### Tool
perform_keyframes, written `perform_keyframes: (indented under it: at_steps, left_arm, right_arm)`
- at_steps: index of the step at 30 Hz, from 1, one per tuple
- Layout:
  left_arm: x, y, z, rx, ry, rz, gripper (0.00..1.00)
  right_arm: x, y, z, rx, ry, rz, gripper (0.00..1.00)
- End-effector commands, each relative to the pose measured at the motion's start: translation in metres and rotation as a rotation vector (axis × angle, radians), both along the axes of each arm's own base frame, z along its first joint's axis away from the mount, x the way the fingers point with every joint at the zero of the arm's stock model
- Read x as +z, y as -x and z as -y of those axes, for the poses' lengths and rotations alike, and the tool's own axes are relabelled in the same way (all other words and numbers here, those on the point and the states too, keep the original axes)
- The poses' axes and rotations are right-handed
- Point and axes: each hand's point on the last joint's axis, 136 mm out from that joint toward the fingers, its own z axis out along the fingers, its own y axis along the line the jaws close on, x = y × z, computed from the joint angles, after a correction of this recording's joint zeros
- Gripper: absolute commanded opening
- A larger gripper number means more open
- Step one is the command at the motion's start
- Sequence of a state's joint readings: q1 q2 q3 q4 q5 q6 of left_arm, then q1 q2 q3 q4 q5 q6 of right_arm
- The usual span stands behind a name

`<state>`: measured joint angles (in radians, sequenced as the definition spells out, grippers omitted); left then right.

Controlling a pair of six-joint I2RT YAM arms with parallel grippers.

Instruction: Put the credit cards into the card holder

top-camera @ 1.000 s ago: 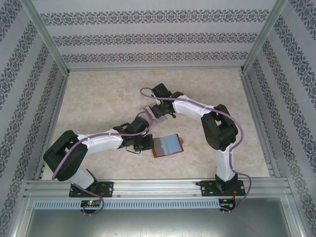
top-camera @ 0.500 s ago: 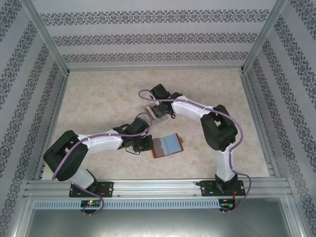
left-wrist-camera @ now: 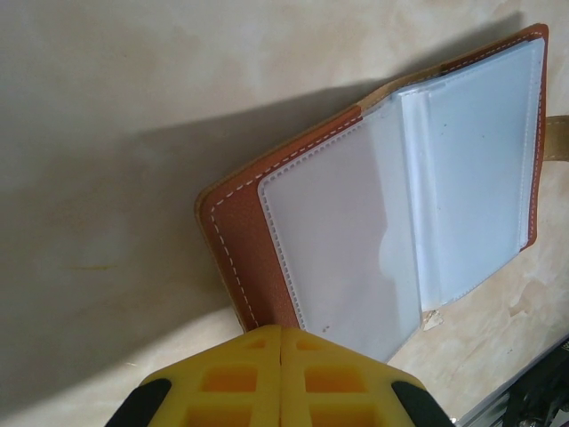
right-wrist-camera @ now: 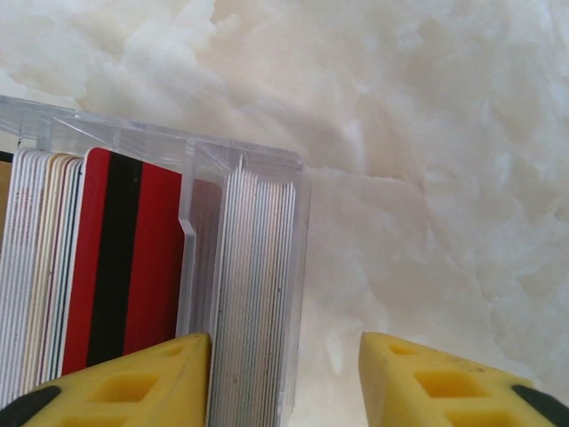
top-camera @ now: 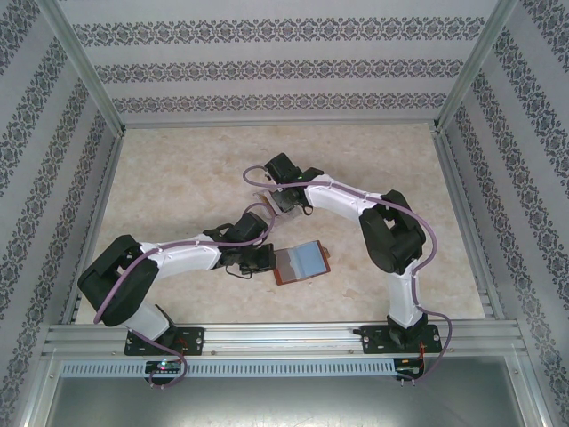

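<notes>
The card holder (top-camera: 303, 261) lies open on the table, orange-brown cover down, its clear inner sleeves (left-wrist-camera: 356, 231) facing up and empty. My left gripper (left-wrist-camera: 282, 331) is shut, its yellow fingertips resting on the near edge of the brown cover (left-wrist-camera: 240, 240). The credit cards stand on edge in a clear plastic tray (right-wrist-camera: 191, 151): a red card with a black stripe (right-wrist-camera: 124, 267), pale cards to its left, and a grey-white stack (right-wrist-camera: 258, 285) in the right compartment. My right gripper (right-wrist-camera: 284, 342) is open above that stack, with its left finger (right-wrist-camera: 133, 378) against the stack's left side.
The clear tray (top-camera: 266, 197) sits behind the holder, under the right wrist. Marble-patterned table (top-camera: 178, 169) spreads to the left and back. Patterned walls and metal rails (top-camera: 267, 334) bound the workspace. The holder's clasp tab (left-wrist-camera: 556, 138) points right.
The right gripper has turned slightly over the tray. The left arm and the card holder have stayed put.
</notes>
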<state>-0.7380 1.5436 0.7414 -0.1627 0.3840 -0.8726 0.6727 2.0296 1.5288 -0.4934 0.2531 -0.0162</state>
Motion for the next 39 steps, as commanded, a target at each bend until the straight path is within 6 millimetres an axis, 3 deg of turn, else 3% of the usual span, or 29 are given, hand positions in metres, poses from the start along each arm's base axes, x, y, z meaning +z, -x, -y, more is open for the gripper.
perform_keyframes:
  at_steps: [1, 18, 29, 35, 39]
  left_arm:
    - [0.002, 0.001, 0.003, 0.0, 0.014, 0.014, 0.07]
    - [0.001, 0.001, 0.002, 0.005, 0.016, 0.013, 0.07]
    - [-0.001, 0.002, 0.001, 0.005, 0.014, 0.012, 0.07]
    - [-0.001, 0.002, 0.001, 0.005, 0.014, 0.012, 0.07]
    - [-0.001, 0.003, 0.0, 0.006, 0.013, 0.013, 0.07]
  right_arm:
    - [0.02, -0.002, -0.003, 0.012, -0.004, 0.042, 0.43]
    - [0.029, -0.005, -0.002, 0.017, -0.002, 0.09, 0.38]
    - [0.025, 0.001, -0.008, 0.045, -0.033, 0.058, 0.14]
    - [0.036, 0.005, -0.014, 0.053, -0.105, 0.05, 0.0]
    - [0.047, 0.01, -0.017, 0.041, -0.221, 0.007, 0.0]
